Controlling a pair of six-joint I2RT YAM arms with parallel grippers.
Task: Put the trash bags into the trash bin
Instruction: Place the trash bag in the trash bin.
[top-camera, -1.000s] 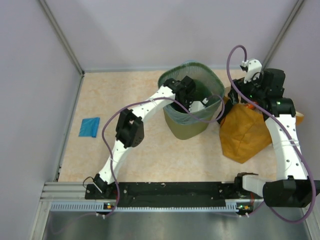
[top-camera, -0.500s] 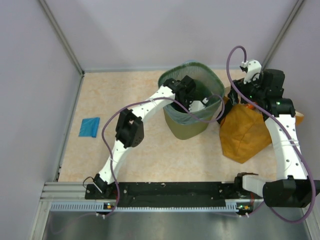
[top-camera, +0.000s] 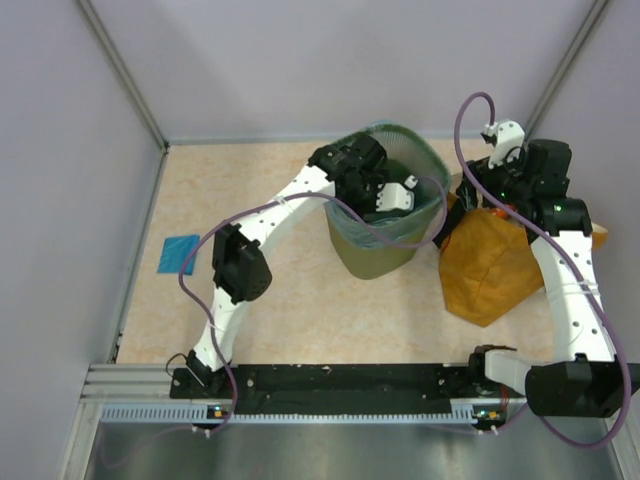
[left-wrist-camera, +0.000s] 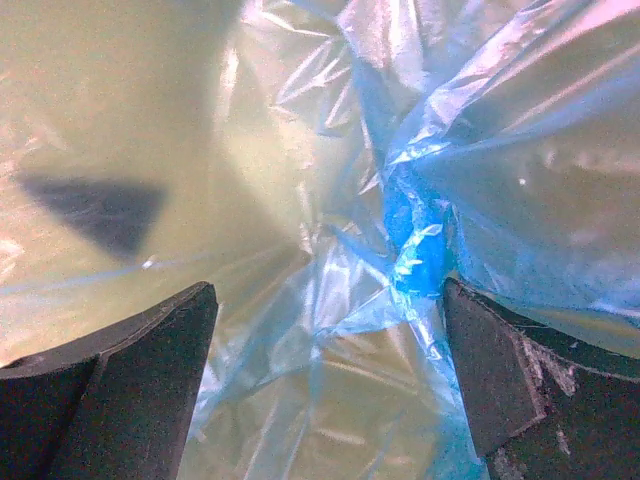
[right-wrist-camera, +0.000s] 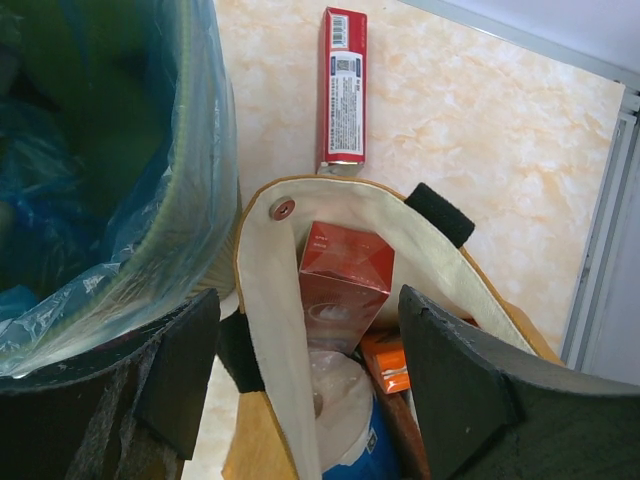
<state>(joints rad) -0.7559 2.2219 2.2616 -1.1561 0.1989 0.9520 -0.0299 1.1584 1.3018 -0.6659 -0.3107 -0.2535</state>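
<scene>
The olive-green mesh trash bin (top-camera: 375, 262) stands at upper centre of the overhead view, on the marbled table (top-camera: 300, 300). A big trash bag (left-wrist-camera: 500, 130) of crinkled light-blue film lines it, and its edge is draped over the rim. A second, folded trash bag (top-camera: 179, 254) lies flat at the left of the table, well apart from the bin.

The left gripper (top-camera: 395, 195) is down inside the bin's mouth. In the wrist view we see its two dark fingers (left-wrist-camera: 130, 380) spread wide at the lower corners of the frame, with film between them but nothing clamped. A knot of denser blue film sits just beside the right-hand finger; we cannot tell whether they touch.

The left arm (top-camera: 290, 200) crosses the bin's near-left rim and hides part of the interior.

Immediately right of the bin, touching its wall, a mustard-orange sack (top-camera: 490, 265) gapes open. The right gripper (top-camera: 478, 195) hangs above its mouth, fingers parted and empty. Inside we make out a red carton (right-wrist-camera: 345, 275) standing upright above other packages that are cut off by the lower edge. Two black handles show at the sack's rim. A flat red box (right-wrist-camera: 343, 85) lies on the table just beyond the sack.
</scene>
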